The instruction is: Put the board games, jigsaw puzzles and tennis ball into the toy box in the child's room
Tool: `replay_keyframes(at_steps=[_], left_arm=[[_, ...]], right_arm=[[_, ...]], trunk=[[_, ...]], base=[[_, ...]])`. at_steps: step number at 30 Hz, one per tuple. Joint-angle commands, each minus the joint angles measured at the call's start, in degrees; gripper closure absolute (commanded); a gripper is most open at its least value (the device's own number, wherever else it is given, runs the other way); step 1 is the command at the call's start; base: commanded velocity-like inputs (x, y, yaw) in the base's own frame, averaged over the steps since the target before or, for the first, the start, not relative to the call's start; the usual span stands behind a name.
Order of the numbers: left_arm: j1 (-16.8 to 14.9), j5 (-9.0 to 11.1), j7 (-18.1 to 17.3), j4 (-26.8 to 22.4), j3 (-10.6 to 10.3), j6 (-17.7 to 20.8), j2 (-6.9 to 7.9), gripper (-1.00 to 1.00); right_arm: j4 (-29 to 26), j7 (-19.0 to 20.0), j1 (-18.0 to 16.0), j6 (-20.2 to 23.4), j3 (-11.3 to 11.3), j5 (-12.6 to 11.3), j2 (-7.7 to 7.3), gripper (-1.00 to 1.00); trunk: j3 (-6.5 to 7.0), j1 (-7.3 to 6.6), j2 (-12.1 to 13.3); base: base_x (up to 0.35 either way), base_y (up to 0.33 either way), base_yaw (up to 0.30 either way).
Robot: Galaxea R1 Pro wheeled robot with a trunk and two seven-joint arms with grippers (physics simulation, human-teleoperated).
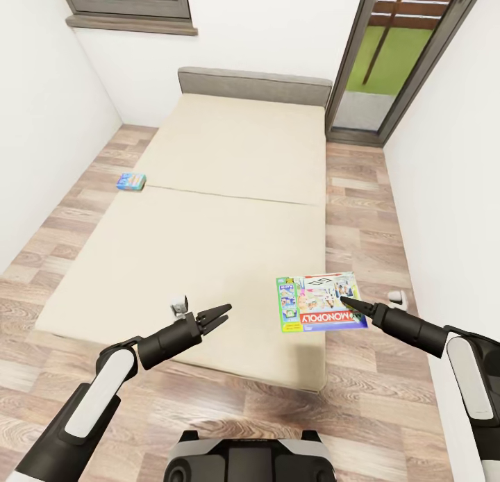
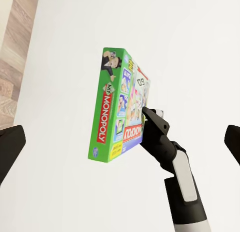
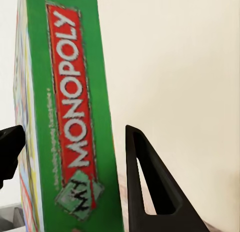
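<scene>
The green-white-red Monopoly board game (image 1: 319,303) hangs at the bed's (image 1: 229,190) near right corner, partly past the mattress edge. My right gripper (image 1: 349,303) is shut on its edge. In the right wrist view the green side of the board game (image 3: 70,122) sits between the black fingers (image 3: 150,192). My left gripper (image 1: 221,317) hovers open over the bed's near edge, left of the box, and holds nothing. A smaller blue board game (image 1: 130,182) lies on the bed, at the mattress's left edge. The table, toy box, jigsaw puzzles and tennis ball are out of view.
White walls close in on both sides, leaving narrow strips of wooden floor (image 1: 361,211) along the bed. A grey headboard (image 1: 253,85) stands at the far end, with a window (image 1: 132,3) at the back left and a glass door (image 1: 389,58) at the back right.
</scene>
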Motion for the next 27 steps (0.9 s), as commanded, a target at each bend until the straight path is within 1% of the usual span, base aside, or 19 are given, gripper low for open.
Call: replay_keyframes(at_steps=[1, 12, 27], left_arm=[[-0.03, 0.25, 0.01, 0.01, -0.04, 0.23, 0.03, -1.00], [-0.03, 0.25, 0.01, 0.05, -0.01, 0.23, 0.03, -1.00], [-0.03, 0.25, 0.01, 1.57, -0.04, 0.23, 0.03, -1.00]], right_arm=[[-0.01, 0.19, -0.04, 0.34, -0.07, 0.00, 0.00, 1.00], [-0.01, 0.17, -0.04, 0.34, -0.07, 0.00, 0.02, 1.00], [-0.01, 0.11, -0.04, 0.34, 0.29, 0.00, 0.08, 1.00]], trunk=[[0.02, 0.03, -0.08], [1.00, 0.03, -0.08], [2.38, 0.03, -0.08]], base=[[0.000, 0.000, 0.000], [0.000, 0.000, 0.000], [0.000, 0.000, 0.000]])
